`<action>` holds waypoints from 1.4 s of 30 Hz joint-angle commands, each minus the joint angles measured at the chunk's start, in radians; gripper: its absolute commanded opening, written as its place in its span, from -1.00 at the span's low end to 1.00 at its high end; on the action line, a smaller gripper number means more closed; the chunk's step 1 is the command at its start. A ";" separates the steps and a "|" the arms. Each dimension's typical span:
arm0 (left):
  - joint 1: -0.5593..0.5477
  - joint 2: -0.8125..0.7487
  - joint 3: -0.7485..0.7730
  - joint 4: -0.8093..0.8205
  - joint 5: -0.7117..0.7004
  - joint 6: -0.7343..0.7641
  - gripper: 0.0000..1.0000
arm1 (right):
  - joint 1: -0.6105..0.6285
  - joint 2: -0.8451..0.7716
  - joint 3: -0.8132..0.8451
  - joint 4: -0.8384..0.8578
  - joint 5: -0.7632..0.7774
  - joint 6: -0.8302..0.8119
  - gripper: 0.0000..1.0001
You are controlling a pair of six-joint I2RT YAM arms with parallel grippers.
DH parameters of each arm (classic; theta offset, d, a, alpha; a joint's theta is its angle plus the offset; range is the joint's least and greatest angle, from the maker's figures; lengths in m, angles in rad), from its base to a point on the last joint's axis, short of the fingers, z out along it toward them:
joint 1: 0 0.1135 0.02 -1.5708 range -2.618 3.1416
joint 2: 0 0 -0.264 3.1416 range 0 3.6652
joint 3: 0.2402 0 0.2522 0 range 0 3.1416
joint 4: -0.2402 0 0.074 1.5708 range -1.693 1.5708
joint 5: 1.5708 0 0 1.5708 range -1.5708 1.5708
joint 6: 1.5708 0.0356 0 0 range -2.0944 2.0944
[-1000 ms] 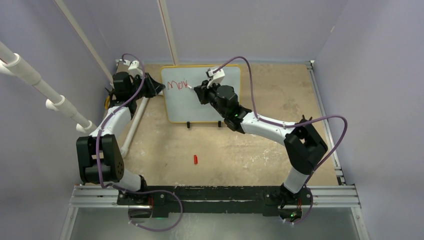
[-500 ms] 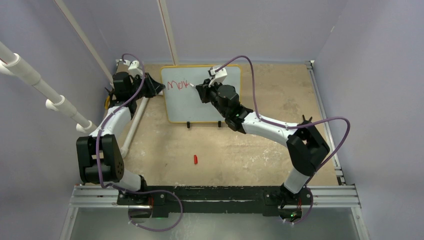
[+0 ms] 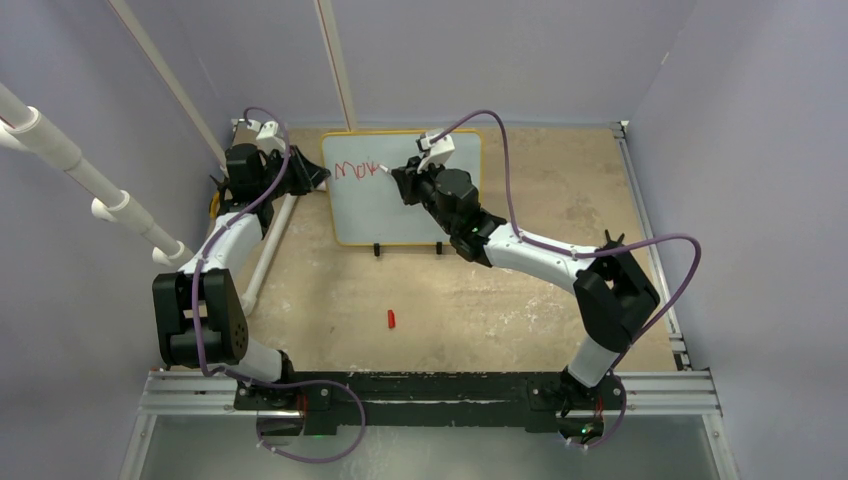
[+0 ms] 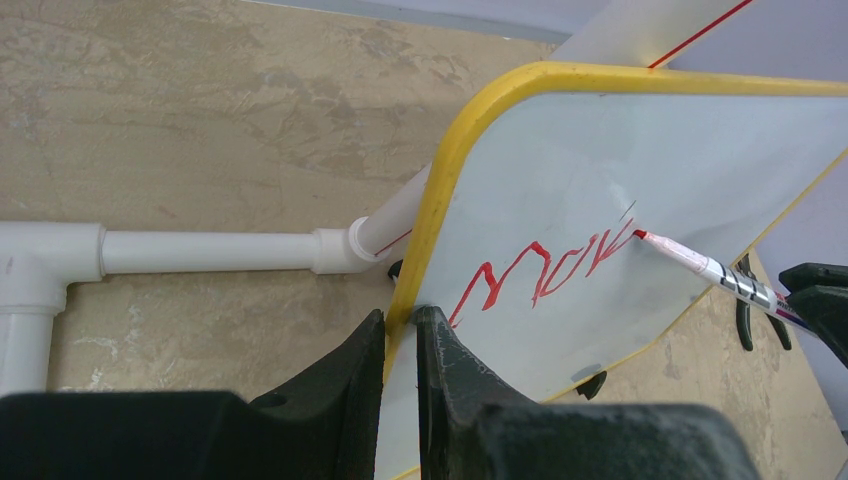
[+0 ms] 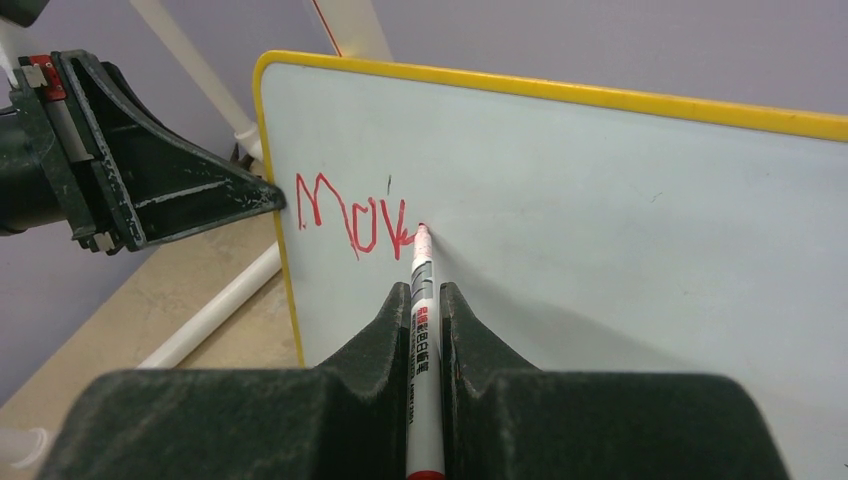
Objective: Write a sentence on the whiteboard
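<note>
Both pinching: left fingers [image 4: 352, 385] on whiteboard [image 4: 452, 175] edge, right fingers [image 5: 385, 335] on marker [image 5: 422, 300] touching sentence [image 5: 355, 222].

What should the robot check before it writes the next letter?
1. Board held steady: the left pincer clamps the whiteboard by its yellow edge. Ok.
2. Pen grip: the right pincer is shut on the marker. Ok.
3. Tip on the board: it touches just right of the red letters. Ok.
4. Room to write: bare white lies to the right. Ok.
5. Sentence unfinished: only "Mov" shows. Ok.
</note>
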 commanded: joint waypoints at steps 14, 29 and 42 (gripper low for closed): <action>0.001 -0.002 0.012 0.020 0.006 -0.003 -0.70 | -0.009 0.023 0.049 0.020 -0.006 -0.039 -1.00; 0.000 -0.008 0.010 0.023 0.009 -0.006 -0.70 | -0.009 0.018 -0.029 0.015 -0.023 -0.004 -1.00; 0.000 -0.013 0.005 0.023 0.008 -0.008 -0.70 | -0.009 -0.042 -0.076 0.018 0.052 0.013 -1.00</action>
